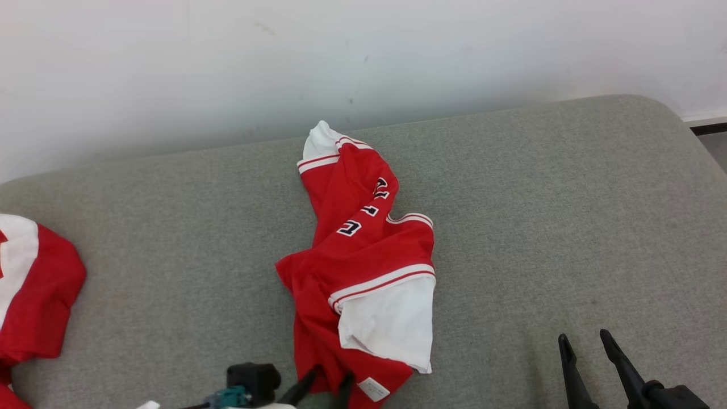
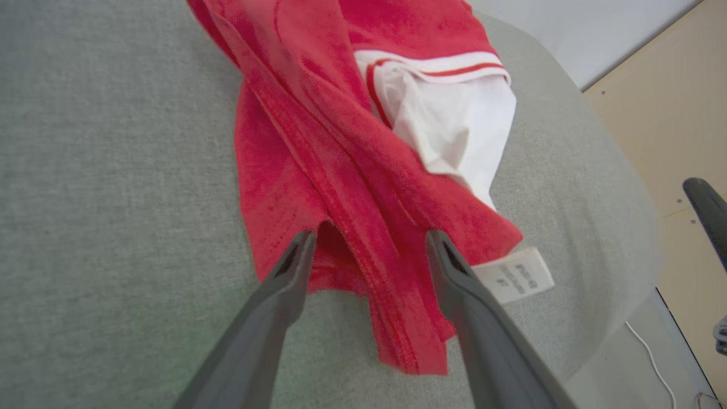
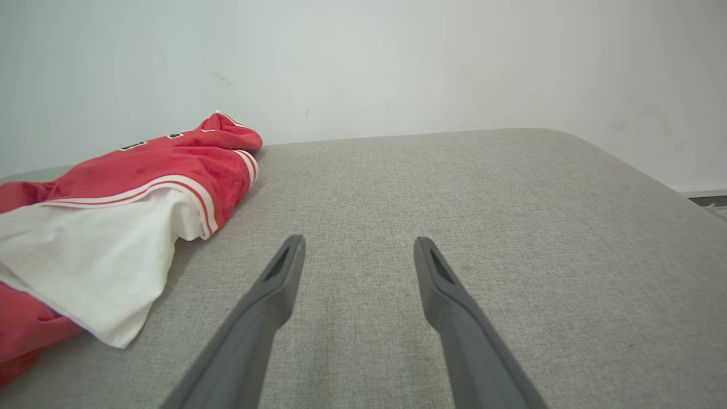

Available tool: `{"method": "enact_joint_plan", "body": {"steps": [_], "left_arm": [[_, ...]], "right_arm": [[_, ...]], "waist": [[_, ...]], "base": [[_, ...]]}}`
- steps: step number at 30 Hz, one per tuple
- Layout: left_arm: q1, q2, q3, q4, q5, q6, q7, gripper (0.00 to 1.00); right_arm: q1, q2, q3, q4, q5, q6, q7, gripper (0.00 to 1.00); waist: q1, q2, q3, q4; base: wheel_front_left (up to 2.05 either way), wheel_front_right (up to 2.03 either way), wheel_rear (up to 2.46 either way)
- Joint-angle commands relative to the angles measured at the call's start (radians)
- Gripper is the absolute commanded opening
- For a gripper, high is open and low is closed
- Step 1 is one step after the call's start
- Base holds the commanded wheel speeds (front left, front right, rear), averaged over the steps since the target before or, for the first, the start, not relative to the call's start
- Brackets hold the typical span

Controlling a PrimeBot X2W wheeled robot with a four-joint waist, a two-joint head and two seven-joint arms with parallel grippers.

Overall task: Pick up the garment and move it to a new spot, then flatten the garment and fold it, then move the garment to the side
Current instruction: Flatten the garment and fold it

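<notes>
A: Which step?
B: I think flattening: the garment (image 1: 358, 250) lies crumpled at the frame's centre on the grey cushion (image 1: 539, 216).
A: And the arms?
B: Both open (left gripper (image 2: 369, 241) astride the bottom hem, right gripper (image 1: 583, 336) lower right). Next, pinch two edges and spread.

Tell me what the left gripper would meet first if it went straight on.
The red garment: its bunched edge lies between the open fingers of the left gripper, so contact looks almost immediate.
</notes>
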Motion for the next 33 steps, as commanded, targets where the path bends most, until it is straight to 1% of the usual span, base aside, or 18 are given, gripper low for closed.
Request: {"method": "enact_joint_plan", "body": {"steps": [1,7,16,17,18,19,21,25,27,33], "left_arm": [[0.01,-0.011,-0.011,0.009,0.002,-0.008,0.008,1.0],[0.011,-0.046,-0.06,0.066,0.017,-0.02,0.024,1.0],[0.005,-0.071,-0.077,0.109,0.025,-0.019,0.012,1.0],[0.001,-0.072,-0.074,0.115,0.023,-0.018,0.009,0.78],[0.0,-0.072,-0.068,0.117,0.015,-0.019,0.007,0.27],[0.002,-0.071,-0.06,0.114,0.003,-0.025,0.006,0.0],[0.011,-0.053,-0.041,0.098,-0.017,-0.033,0.007,0.0],[0.028,0.003,0.03,0.014,-0.054,-0.028,-0.017,0.0],[0.037,0.045,0.071,-0.053,-0.074,-0.023,-0.02,0.0],[0.062,0.198,0.181,-0.238,-0.131,-0.008,0.023,0.0]], "right_arm": [[-0.008,-0.011,0.0,0.002,-0.001,-0.002,0.001,1.0],[-0.013,-0.015,0.008,0.001,0.002,-0.002,0.001,1.0],[-0.01,-0.013,0.002,-0.003,0.003,-0.002,0.001,1.0],[-0.01,-0.012,0.002,-0.002,0.002,-0.002,0.001,1.0],[-0.009,-0.012,0.002,-0.001,0.002,-0.002,0.001,1.0],[-0.007,-0.011,0.001,0.0,0.002,-0.002,0.001,1.0],[-0.002,-0.011,-0.001,0.0,0.001,-0.002,0.001,1.0],[0.012,-0.01,-0.011,0.0,-0.002,-0.002,0.001,1.0],[0.02,-0.009,-0.013,0.001,-0.004,-0.002,0.001,1.0],[0.024,-0.008,-0.007,0.005,-0.007,-0.002,0.001,1.0]], "waist": [[0.0,0.0,0.0,0.001],[0.0,0.0,0.008,-0.011],[0.0,0.0,0.02,-0.022],[0.0,0.0,0.02,-0.022],[0.0,0.0,0.019,-0.021],[0.0,0.0,0.017,-0.021],[0.0,0.0,0.013,-0.019],[0.0,0.0,-0.001,-0.007],[0.0,0.0,-0.007,0.002],[0.0,0.0,-0.026,0.031]], "base": [[0.0,0.0,0.0],[0.0,0.0,0.0],[0.0,0.0,0.0],[0.0,0.0,0.0],[0.0,0.0,0.0],[0.0,0.0,0.0],[0.0,0.0,0.0],[0.0,0.0,0.0],[0.0,0.0,0.0],[0.0,0.0,0.0]]}}
